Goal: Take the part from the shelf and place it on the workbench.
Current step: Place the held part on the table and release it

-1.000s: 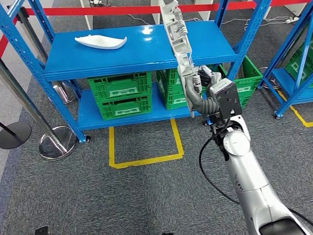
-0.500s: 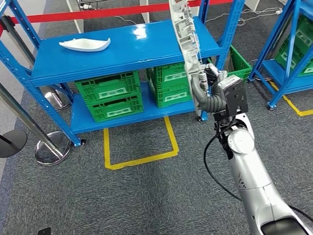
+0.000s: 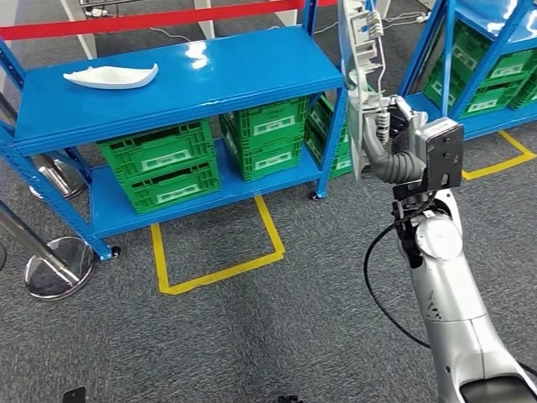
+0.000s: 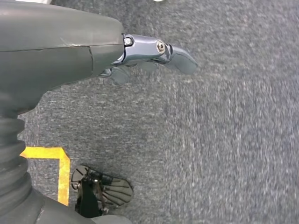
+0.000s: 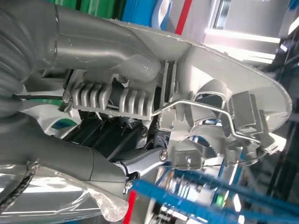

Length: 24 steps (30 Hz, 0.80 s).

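The right hand [image 3: 385, 138] grips the long grey part [image 3: 361, 75] upright; the left hand [image 4: 155, 53] hangs over carpet, apparently holding nothing.

Bright, even overhead light, with white glare on the blue shelf [image 3: 190, 71] top and only soft shadows beneath. Slightly smeared carpet [image 4: 229, 140] in the left wrist view. Blown-out window light and blurred background behind the part [image 5: 218, 107] in the right wrist view.
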Motion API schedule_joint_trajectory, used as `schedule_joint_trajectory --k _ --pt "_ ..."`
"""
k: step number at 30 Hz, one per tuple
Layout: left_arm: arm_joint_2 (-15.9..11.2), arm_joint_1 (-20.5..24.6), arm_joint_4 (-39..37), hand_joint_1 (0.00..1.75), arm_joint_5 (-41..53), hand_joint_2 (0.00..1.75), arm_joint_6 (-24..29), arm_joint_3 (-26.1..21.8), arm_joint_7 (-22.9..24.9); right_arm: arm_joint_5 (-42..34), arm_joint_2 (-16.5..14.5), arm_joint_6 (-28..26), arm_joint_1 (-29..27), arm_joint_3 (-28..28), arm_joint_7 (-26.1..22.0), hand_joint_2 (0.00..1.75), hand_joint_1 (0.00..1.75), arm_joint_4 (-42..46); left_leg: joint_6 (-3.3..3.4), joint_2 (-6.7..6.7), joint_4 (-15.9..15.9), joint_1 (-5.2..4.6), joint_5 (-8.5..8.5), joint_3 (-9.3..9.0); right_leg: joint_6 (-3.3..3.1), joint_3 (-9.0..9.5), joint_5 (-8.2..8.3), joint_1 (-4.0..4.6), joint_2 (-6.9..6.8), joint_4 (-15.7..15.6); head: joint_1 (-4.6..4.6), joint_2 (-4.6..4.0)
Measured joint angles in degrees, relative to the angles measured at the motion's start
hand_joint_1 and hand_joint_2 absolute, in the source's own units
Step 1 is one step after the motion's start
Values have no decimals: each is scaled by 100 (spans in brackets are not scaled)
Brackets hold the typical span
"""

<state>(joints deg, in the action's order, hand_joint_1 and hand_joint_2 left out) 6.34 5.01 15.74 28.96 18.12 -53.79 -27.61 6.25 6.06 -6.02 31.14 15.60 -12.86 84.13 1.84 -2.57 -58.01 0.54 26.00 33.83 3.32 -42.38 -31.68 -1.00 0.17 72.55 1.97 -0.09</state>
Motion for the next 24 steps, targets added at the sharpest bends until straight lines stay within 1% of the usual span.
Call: schedule_joint_trajectory --k 1,2,3,4,5,6,7,8,9,10,11,12,13,14,15,16,17,18,19,20,21,22,23,24 --pt "7 4 0 0 0 175 -1 -3 0 1 11 -3 -12 -14 1 175 175 11 -6 -66 -10 0 4 1 -1 196 158 0 -52 -315 1 0" --pt "12 8 0 0 0 175 -1 -4 0 1 19 -4 -17 -27 2 175 175 28 -19 -128 -23 -6 11 1 -6 429 296 7 -166 -723 3 0" --pt "14 13 0 0 0 175 -1 -6 0 2 22 -4 -18 -36 2 175 175 48 -41 -182 -47 -24 22 7 -39 634 396 23 -271 -1072 4 0" --pt "14 16 0 0 0 175 -1 -7 0 2 23 -6 -19 -45 2 175 175 68 -67 -233 -67 -44 29 14 -82 766 446 40 -344 -1303 4 0" --pt "14 19 0 0 0 175 -1 -9 0 2 25 -8 -24 -53 1 175 175 84 -93 -280 -82 -64 32 18 -129 817 450 58 -373 -1402 4 0" --pt "14 21 0 0 0 175 -1 -10 0 2 31 -10 -33 -62 0 175 175 92 -117 -332 -91 -77 30 20 -182 817 462 70 -318 -1406 6 0" --pt "14 24 0 0 -1 175 0 -11 0 3 38 -12 -39 -75 -2 175 175 99 -140 -377 -93 -75 35 20 -223 802 479 65 -252 -1405 7 0" --pt "14 29 0 0 -2 175 0 -12 0 14 45 -16 -44 -87 -4 175 175 109 -168 -340 -125 -64 77 27 -260 788 498 55 -193 -1409 6 0" --pt "17 32 0 0 -5 175 0 -14 -1 30 51 -29 -43 -96 -7 175 175 123 -197 -241 -232 -48 175 63 -297 777 520 42 -134 -1416 3 0" --pt "18 33 0 0 -12 175 0 -17 -1 49 52 -47 -42 -99 -9 175 175 137 -226 -99 -446 -31 334 143 -330 767 541 28 -78 -1423 -3 0" --pt "18 33 0 0 -26 175 -1 -26 -2 70 52 -70 -45 -99 -13 175 175 148 -247 58 -766 -16 532 266 -350 753 553 25 -20 -1422 -8 0" --pt "18 33 0 0 -44 175 -2 -35 -5 83 53 -96 -58 -103 -19 175 175 152 -257 148 -1151 -9 724 419 -364 740 563 26 46 -1421 -10 0" --pt "16 34 0 0 -65 175 -7 -45 -10 91 55 -120 -82 -114 -27 175 175 160 -261 190 -1477 -8 852 549 -371 729 572 30 115 -1419 -9 0" --pt "15 41 0 0 -89 175 -15 -52 -18 96 57 -147 -113 -134 -39 175 175 180 -256 209 -1649 -8 873 610 -373 722 578 33 189 -1416 -9 0" --pt "16 55 0 0 -110 175 -25 -56 -27 96 60 -173 -147 -162 -51 175 175 214 -242 225 -1613 -9 784 578 -371 720 584 36 262 -1412 -9 0" --pt "19 80 0 0 -126 175 -34 -57 -36 96 64 -193 -177 -194 -62 175 175 260 -218 257 -1364 -9 601 453 -366 720 589 37 332 -1408 -8 0" --pt "20 115 0 0 -141 175 -42 -59 -44 94 68 -210 -198 -226 -72 175 175 314 -185 341 -991 -8 382 279 -358 721 594 36 400 -1404 -9 0" --pt "20 157 -1 0 -158 175 -46 -64 -50 89 73 -222 -205 -260 -81 175 175 366 -147 472 -647 -3 220 120 -340 709 604 38 459 -1399 -3 0" --pt "21 205 -1 0 -172 175 -49 -71 -58 81 81 -234 -208 -294 -88 175 175 411 -117 583 -377 -2 120 3 -314 687 620 30 520 -1394 -5 0" --pt "23 256 -2 0 -187 175 -51 -79 -65 72 94 -248 -211 -331 -95 175 175 453 -92 658 -224 -6 94 -56 -278 652 642 15 578 -1391 -9 0" --pt "27 310 -2 0 -200 175 -51 -86 -70 63 115 -262 -213 -372 -102 175 175 488 -78 670 -176 -13 116 -67 -231 609 672 -4 634 -1392 -13 0" --pt "39 363 -2 0 -207 175 -51 -91 -75 56 140 -274 -219 -415 -104 175 175 521 -69 614 -128 -17 118 -69 -185 571 700 -18 692 -1398 -20 0" --pt "56 415 -2 0 -218 175 -51 -92 -76 50 171 -284 -224 -461 -110 175 175 554 -56 549 -85 -10 110 -72 -152 525 704 -25 671 -1391 -21 0" --pt "76 460 -2 0 -230 175 -51 -93 -78 45 202 -290 -217 -502 -115 175 175 579 -39 487 -44 2 91 -77 -124 467 657 -19 568 -1331 -8 0"
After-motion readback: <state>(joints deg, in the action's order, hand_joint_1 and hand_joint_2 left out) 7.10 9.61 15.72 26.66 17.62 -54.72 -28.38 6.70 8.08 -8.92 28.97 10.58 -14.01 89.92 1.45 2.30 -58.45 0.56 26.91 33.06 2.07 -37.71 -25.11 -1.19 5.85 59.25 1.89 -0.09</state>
